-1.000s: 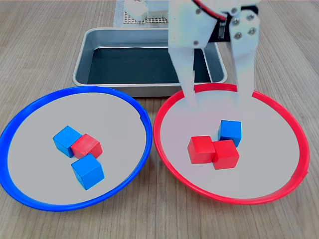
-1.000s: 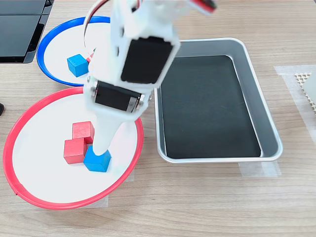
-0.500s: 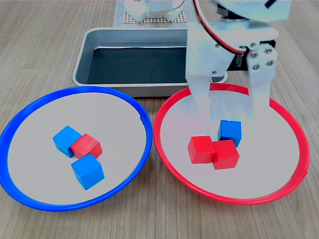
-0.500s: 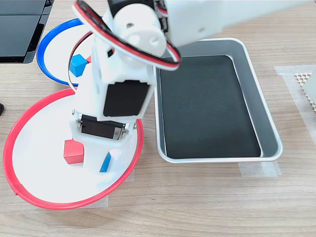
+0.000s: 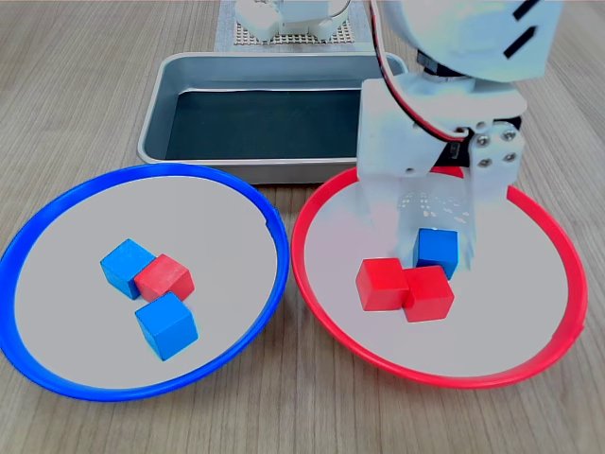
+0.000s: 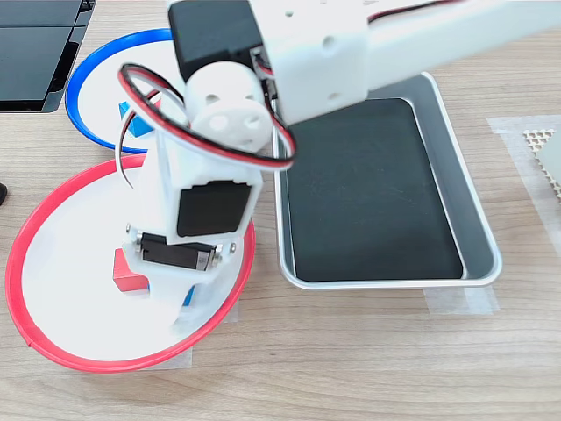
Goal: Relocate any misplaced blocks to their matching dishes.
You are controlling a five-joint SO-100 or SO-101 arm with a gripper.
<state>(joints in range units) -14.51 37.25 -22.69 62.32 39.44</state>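
Observation:
In the first exterior view the red-rimmed dish (image 5: 525,284) holds two red cubes (image 5: 383,284) and one misplaced blue cube (image 5: 436,251). My gripper (image 5: 427,236) is lowered into this dish and stands open, one finger on each side of the blue cube, with a small gap at its left. The blue-rimmed dish (image 5: 66,284) holds two blue cubes (image 5: 165,326) and a misplaced red cube (image 5: 164,277) between them. In the second exterior view the arm hides part of the red dish (image 6: 70,228); only one red cube (image 6: 129,270) and a sliver of the blue cube (image 6: 187,294) show.
A rectangular silver tray (image 5: 156,123) with a dark bottom stands behind both dishes, close to their far rims. A white perforated pad (image 5: 250,36) lies beyond it. In the second exterior view a dark flat object (image 6: 35,53) sits at the top left beside the blue dish (image 6: 72,92).
The arm has come down over the red dish and its fingers have drawn closer together around the blue cube. No cube has moved.

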